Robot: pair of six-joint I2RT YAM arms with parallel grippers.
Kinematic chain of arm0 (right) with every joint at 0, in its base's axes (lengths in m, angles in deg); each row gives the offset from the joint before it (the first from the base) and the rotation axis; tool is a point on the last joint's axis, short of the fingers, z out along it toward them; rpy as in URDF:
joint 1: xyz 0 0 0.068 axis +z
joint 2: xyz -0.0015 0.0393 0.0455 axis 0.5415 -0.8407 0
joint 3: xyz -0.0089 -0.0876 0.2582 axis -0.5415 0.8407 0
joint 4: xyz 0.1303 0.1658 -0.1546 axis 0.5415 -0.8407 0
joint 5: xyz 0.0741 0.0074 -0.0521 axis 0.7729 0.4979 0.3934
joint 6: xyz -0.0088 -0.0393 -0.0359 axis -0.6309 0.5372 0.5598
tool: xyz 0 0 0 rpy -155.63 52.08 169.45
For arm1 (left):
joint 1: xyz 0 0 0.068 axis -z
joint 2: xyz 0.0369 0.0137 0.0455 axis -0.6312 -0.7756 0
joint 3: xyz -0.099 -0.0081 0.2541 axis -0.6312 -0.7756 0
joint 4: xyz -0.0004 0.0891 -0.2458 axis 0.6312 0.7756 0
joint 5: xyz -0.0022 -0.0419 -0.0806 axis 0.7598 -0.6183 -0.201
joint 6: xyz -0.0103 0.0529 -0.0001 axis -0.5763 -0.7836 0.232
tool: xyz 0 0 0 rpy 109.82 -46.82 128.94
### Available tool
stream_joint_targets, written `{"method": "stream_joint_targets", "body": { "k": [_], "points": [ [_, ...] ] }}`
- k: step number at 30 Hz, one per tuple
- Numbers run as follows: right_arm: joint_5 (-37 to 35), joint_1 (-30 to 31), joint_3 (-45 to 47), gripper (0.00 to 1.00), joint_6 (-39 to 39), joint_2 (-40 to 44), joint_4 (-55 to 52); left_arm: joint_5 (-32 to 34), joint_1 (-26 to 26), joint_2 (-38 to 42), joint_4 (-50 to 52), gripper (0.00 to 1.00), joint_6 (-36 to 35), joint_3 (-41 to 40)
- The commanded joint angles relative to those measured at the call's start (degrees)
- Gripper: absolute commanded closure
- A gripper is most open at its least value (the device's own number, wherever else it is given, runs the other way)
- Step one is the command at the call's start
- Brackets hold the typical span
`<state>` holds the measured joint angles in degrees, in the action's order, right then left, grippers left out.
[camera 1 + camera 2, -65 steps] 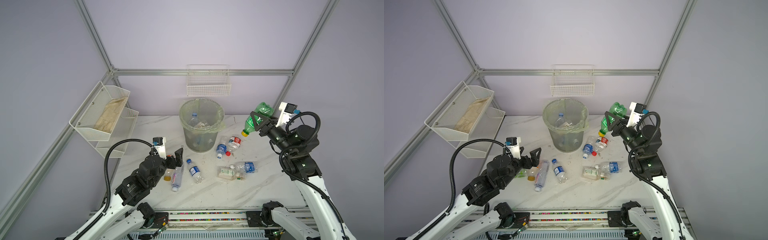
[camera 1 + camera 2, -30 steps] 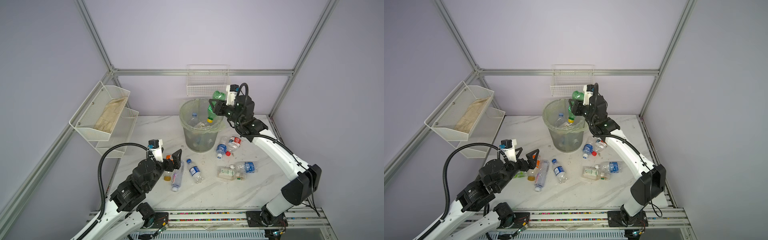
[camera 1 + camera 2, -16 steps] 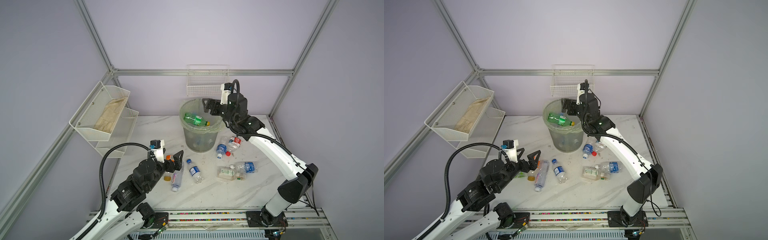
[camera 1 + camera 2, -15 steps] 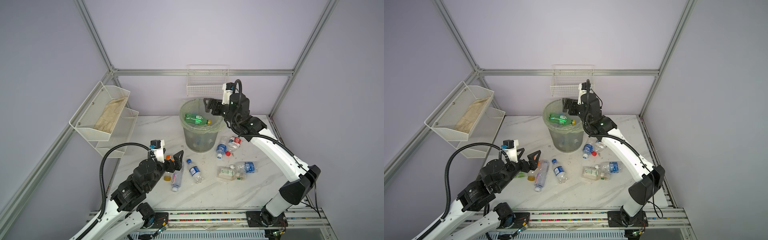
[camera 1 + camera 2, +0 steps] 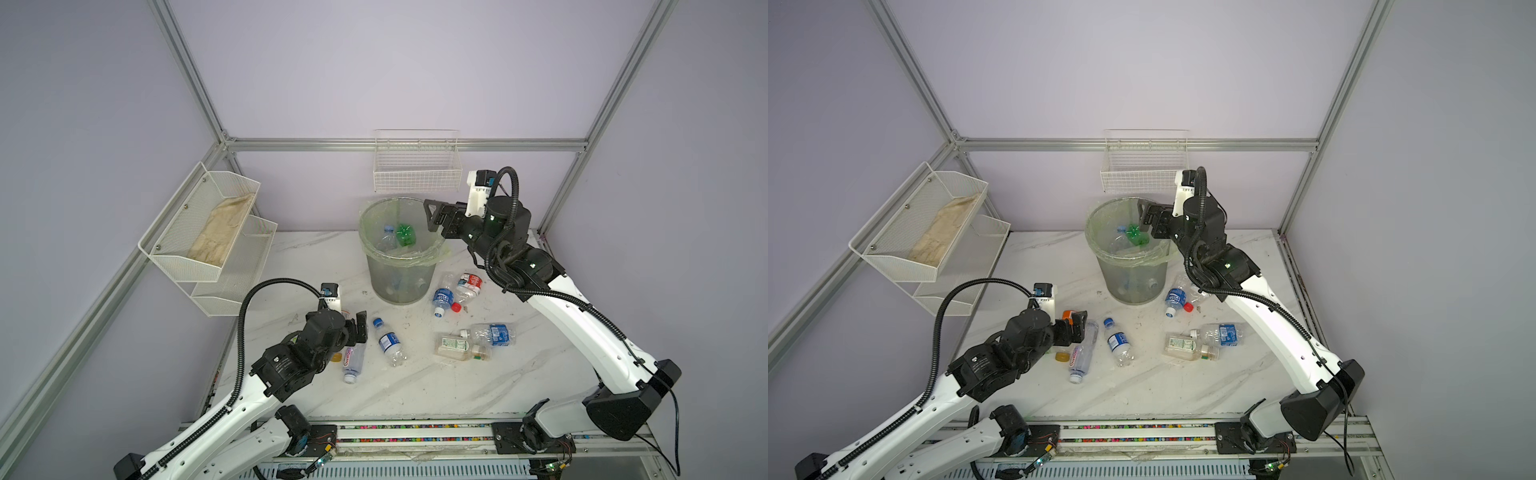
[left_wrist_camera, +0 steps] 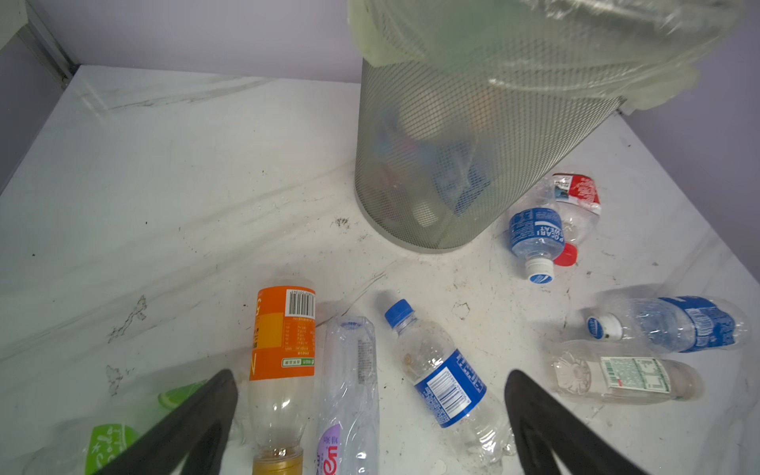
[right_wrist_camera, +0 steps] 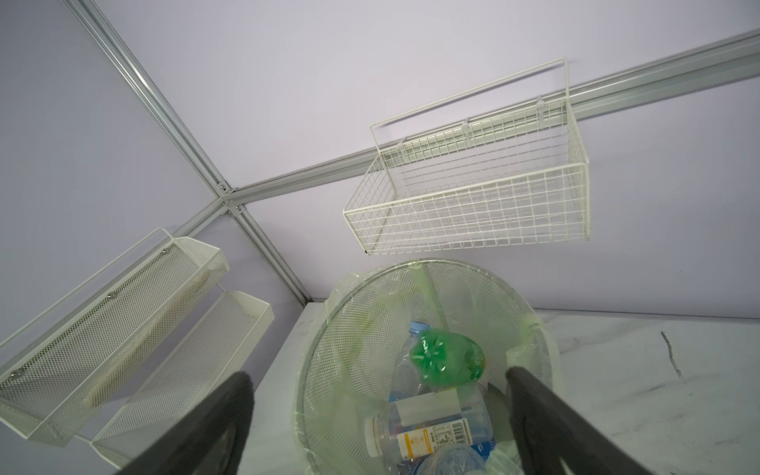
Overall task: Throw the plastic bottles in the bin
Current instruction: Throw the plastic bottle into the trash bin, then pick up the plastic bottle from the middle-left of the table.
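Note:
The bin (image 5: 397, 280) stands at the back middle of the table, lined with a pale green bag. A green-tinted bottle (image 5: 405, 235) (image 7: 448, 357) lies inside it on top of other bottles. My right gripper (image 5: 433, 216) (image 7: 376, 374) hangs open and empty over the bin's right rim. Low over the front left of the table, my left gripper (image 5: 360, 328) (image 6: 368, 374) is open and holds nothing. In the left wrist view an orange-label bottle (image 6: 283, 337), a clear purple-label bottle (image 6: 349, 370) and a blue-label bottle (image 6: 444, 378) lie between its fingers on the table.
More bottles lie right of the bin: a blue-label one (image 5: 442, 297), a red-label one (image 5: 469, 282), another blue one (image 5: 494, 334) and a green-and-white-label one (image 5: 457, 347). A white mesh shelf (image 5: 208, 232) hangs left. A wire basket (image 5: 415, 166) hangs just above the bin.
My right gripper has opened over the bin, and the green bottle has dropped from it into the bin. The right arm has moved left, in over the bin. The left arm has moved lower.

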<state>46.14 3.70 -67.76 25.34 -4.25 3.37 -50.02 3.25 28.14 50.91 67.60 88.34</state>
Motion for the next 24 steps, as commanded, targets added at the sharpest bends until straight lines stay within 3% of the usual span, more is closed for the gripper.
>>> {"method": "stream_joint_targets", "body": {
  "k": [1,6,14,18,24],
  "points": [
    [1.0,-0.1,1.1,0.03,1.0,1.5,-0.1,2.4,-0.9,-0.1,0.9,0.0,3.7,0.4],
    [1.6,-0.1,3.4,0.03,0.3,3.1,0.5,2.9,-6.0,1.5,1.6,0.0,10.0,-2.7],
    [0.5,-0.1,6.5,0.03,-0.4,3.2,0.5,7.7,-14.6,3.8,11.1,0.0,27.5,-5.2],
    [-1.1,-0.1,7.3,0.03,-0.8,3.2,-0.4,8.2,-19.0,5.9,14.4,0.0,40.2,-8.4],
    [-2.1,-0.1,8.8,0.03,-1.2,5.5,-0.4,2.5,-24.8,-3.5,21.0,0.0,52.2,-6.1]
  ]
}}
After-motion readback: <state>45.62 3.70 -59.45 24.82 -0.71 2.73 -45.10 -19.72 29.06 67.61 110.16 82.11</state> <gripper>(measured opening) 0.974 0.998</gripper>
